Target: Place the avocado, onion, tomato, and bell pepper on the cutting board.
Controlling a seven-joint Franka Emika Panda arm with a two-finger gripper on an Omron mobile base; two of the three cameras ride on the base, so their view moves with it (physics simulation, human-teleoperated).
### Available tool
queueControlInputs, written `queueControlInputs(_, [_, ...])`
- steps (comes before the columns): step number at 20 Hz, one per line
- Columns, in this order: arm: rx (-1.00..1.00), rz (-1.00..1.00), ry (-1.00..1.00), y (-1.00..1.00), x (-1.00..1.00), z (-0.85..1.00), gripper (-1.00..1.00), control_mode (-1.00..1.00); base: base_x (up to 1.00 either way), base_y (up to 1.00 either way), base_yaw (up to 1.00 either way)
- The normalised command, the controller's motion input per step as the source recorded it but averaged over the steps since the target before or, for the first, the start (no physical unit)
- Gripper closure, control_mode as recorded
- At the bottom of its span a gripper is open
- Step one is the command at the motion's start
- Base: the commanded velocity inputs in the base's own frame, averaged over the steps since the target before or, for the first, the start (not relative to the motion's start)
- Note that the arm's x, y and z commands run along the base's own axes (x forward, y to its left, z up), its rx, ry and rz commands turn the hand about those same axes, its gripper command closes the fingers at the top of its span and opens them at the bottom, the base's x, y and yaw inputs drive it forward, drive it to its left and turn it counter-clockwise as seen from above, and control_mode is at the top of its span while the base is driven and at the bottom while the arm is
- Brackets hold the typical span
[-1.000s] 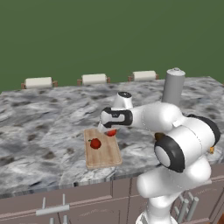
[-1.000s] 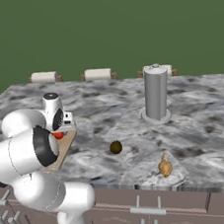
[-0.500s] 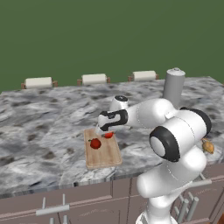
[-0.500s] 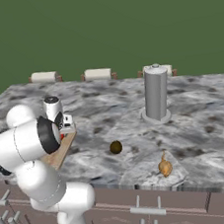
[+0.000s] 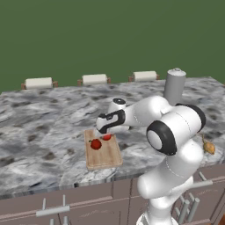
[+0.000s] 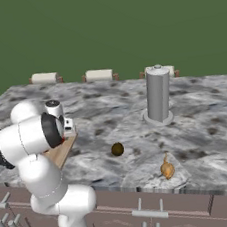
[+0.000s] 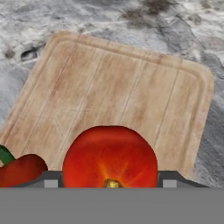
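The light wooden cutting board (image 5: 104, 157) (image 7: 131, 83) (image 6: 64, 149) lies on the marble counter near its front edge. My gripper (image 5: 104, 131) (image 7: 109, 180) reaches down over the board's far end and is shut on the red tomato (image 5: 107, 137) (image 7: 109, 155), which sits low on the board. Beside it on the board lies the red bell pepper (image 5: 96, 143) (image 7: 22, 169) with a green stem. The dark avocado (image 6: 117, 149) rests on the counter to the right of the board. Further right, by the counter's edge, lies the tan onion (image 6: 166, 169) (image 5: 209, 147).
A tall steel canister (image 5: 175, 85) (image 6: 157, 95) stands at the back right of the counter (image 5: 44, 127). Three white stools (image 5: 94, 79) line the counter's far side. Drawers with handles run under the front edge.
The tomato has come slightly down and left onto the board's far end with my gripper. My elbow has risen a little. The bell pepper, avocado and onion have stayed put.
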Motion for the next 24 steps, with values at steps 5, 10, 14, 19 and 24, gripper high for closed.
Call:
queueControlInputs(5, [0.00, 0.00, 0.01, 0.06, 0.11, -0.22, -1.00, -1.00, 0.00, 0.00, 0.00])
queueControlInputs(10, [0.00, 0.00, 0.00, 0.00, 0.08, -0.09, -1.00, -1.00, 0.00, 0.00, 0.00])
queueControlInputs(14, [0.00, 0.00, 0.00, 0.00, 0.06, -0.01, -1.00, -1.00, 0.00, 0.00, 0.00])
queueControlInputs(19, [0.00, 0.00, 0.00, 0.00, 0.00, 0.07, -1.00, -1.00, 0.00, 0.00, 0.00])
queueControlInputs(24, [0.00, 0.00, -0.01, 0.00, 0.00, 0.34, -1.00, -1.00, 0.00, 0.00, 0.00])
